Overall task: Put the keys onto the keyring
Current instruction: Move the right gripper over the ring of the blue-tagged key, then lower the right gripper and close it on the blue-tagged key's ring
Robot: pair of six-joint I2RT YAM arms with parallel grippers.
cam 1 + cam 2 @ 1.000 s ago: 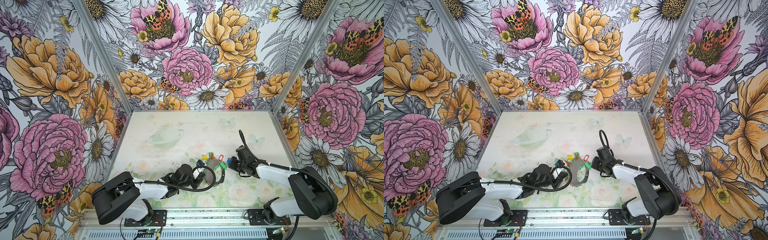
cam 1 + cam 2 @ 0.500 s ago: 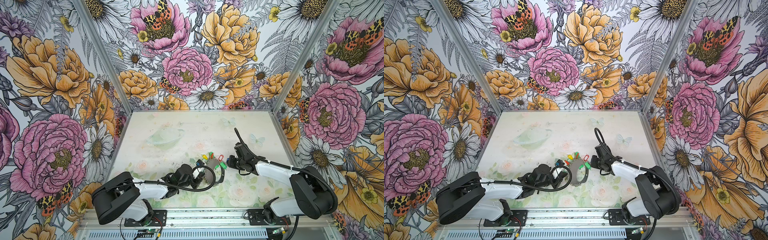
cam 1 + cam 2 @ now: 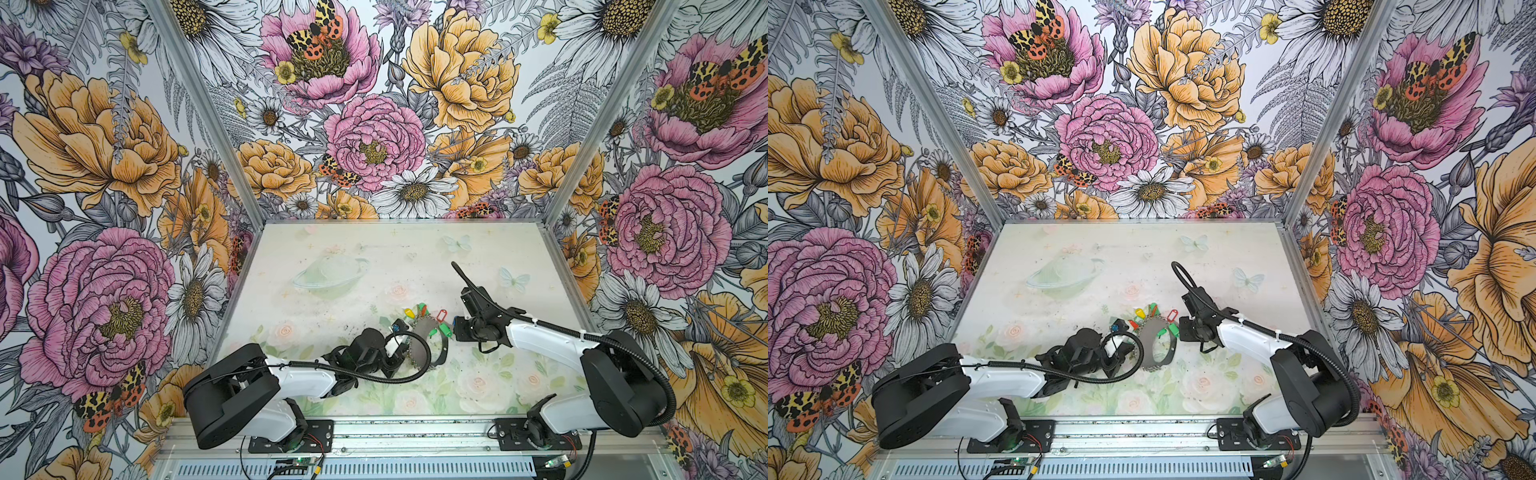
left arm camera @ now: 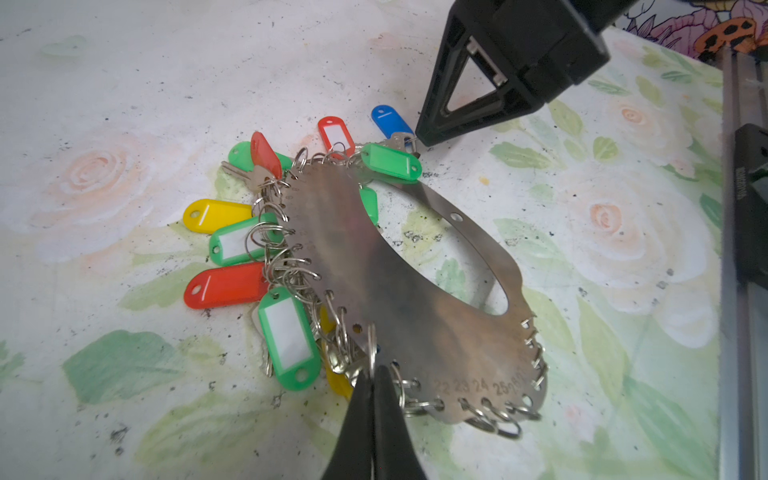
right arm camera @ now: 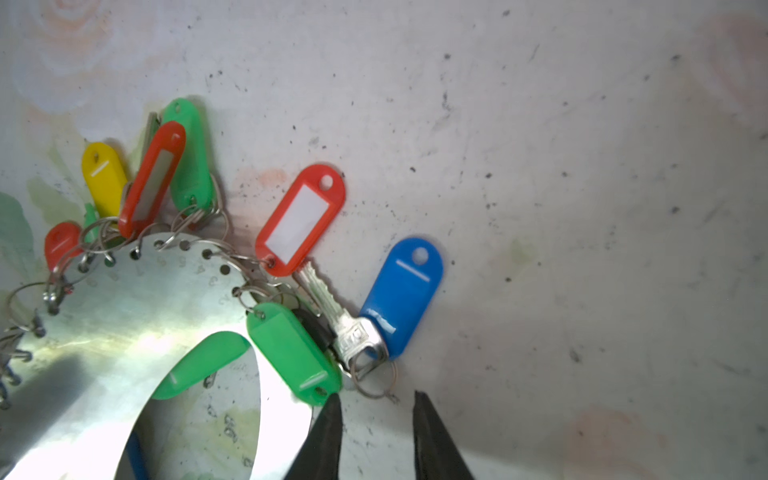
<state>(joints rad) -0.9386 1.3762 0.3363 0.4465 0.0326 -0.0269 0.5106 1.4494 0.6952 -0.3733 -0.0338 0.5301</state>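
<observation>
The keyring, a flat grey metal oval fringed with small silver rings, lies on the table in both top views. Several keys hang from it on coloured tags: green, red, yellow. My left gripper is shut on one small ring at the keyring's edge. A blue-tagged key with its metal blade and split ring lies on the table beside the keyring. My right gripper is open just short of that ring, with nothing between its fingers.
Flowered walls enclose the table on three sides. A metal rail with both arm bases runs along the front edge. The left arm's black cable loops beside the keyring.
My right gripper has opened and shifted a little left toward the keyring. The left gripper and the keyring have stayed where they were.
</observation>
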